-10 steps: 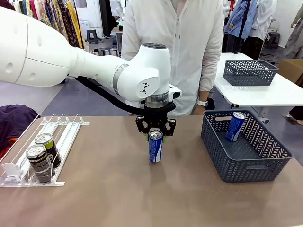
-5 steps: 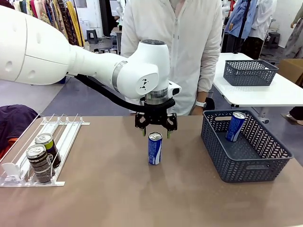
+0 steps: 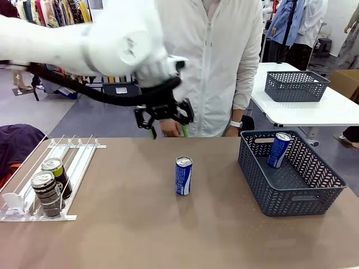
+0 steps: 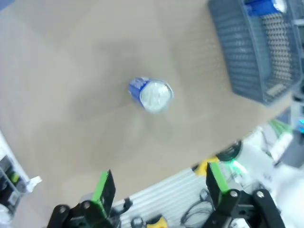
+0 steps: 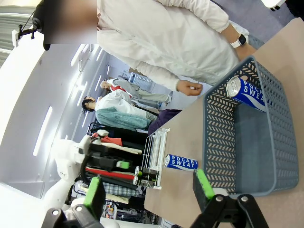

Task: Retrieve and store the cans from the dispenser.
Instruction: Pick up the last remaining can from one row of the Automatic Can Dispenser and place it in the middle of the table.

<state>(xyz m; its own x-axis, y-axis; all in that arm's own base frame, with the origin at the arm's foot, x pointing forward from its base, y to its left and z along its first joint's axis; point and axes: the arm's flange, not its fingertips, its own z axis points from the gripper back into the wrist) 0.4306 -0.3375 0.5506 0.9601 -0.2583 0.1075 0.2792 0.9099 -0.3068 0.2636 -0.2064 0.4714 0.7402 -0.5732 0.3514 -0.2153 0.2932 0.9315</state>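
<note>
The left gripper point(image 3: 168, 132) hangs above the table's far edge, in front of the person point(image 3: 224, 56), smeared so that its outline is hard to make out in the front view. Its own wrist view shows the left gripper point(image 4: 159, 183) with the green pads spread wide and nothing between them. The right gripper point(image 5: 148, 190) also stands spread and empty; its arm is cut off by the picture's edge.

A blue-and-white can point(image 3: 183, 176) stands upright alone near the middle of the table point(image 3: 140, 224), free of both grippers. From the left wrist it is seen from above, silver top toward the camera point(image 4: 151, 94), soft and slightly blurred.

A second blue can point(image 3: 279, 149) leans against the far wall of the dark grey basket point(image 3: 291, 190) by the table's right edge; its lower end is in view inside the basket.

The dispenser point(image 3: 78, 151) lies along the left edge. Two dark cans point(image 3: 47, 193) stand at its near end against the stoppers, one behind the other; their print is too small to read. A purple cloth point(image 3: 17, 145) beside it is cut off at the picture's edge.
</note>
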